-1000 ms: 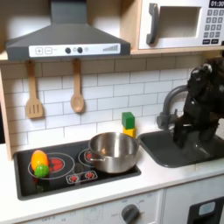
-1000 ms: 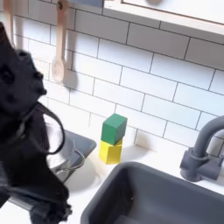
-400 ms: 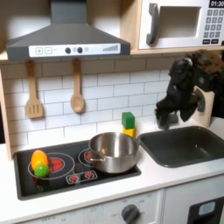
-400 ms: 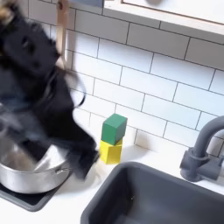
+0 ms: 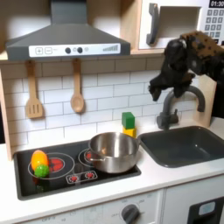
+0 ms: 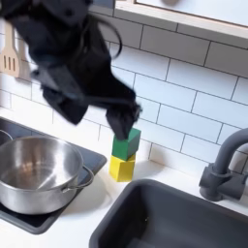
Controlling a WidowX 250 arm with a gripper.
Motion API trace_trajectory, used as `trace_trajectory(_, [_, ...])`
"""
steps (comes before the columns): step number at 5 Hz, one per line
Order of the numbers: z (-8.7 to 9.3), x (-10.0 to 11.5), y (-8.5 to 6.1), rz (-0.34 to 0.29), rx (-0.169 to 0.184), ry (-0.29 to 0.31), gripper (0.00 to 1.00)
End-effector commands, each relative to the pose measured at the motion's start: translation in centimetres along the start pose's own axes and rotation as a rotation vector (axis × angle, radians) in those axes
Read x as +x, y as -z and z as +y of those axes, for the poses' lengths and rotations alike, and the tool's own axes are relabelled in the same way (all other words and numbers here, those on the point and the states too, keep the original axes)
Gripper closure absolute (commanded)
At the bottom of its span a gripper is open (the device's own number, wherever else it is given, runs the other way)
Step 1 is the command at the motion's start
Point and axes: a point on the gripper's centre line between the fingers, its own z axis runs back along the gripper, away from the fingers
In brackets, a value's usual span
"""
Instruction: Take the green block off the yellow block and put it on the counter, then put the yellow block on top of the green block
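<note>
The green block (image 5: 129,119) (image 6: 125,145) sits on the yellow block (image 5: 129,132) (image 6: 121,169), stacked on the off-white counter (image 5: 150,171) (image 6: 94,209) by the tiled wall, between stove and sink. In the first exterior view my black gripper (image 5: 157,89) hangs up and to the right of the stack. In the second exterior view the gripper (image 6: 121,120) hangs just above the green block, apart from it. The dark blur hides how its jaws stand. Nothing shows in its grasp.
A steel pot (image 5: 112,150) (image 6: 39,172) stands on the black stovetop (image 5: 66,171) left of the blocks. The dark sink (image 5: 185,145) (image 6: 184,219) and its faucet (image 6: 225,170) lie to their right. Rounded toy food (image 5: 39,163) rests on the left burner. Utensils (image 5: 77,87) hang on the wall.
My arm has risen out of the sink area and swung up toward the stack; in the second exterior view it now ends just above the green block. The blocks have not moved.
</note>
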Motion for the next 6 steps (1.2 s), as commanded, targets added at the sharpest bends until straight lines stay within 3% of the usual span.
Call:
trace_trajectory(1, [0.0,1.5,-2.2,-0.053,0.005,0.002,0.00])
trace_trajectory(3, [-0.6,3.3,-3.1,-0.124,-0.009,-0.014,0.00])
trace_trajectory(4, [-0.6,4.3,-3.6,-0.213,-0.043,-0.021,0.00])
trace_trajectory(5, [-0.9,5.4,-3.9,-0.290,-0.013,0.014,0.00])
trace_trajectory(6, [-0.7,6.3,-4.6,-0.358,-0.003,0.007,0.00])
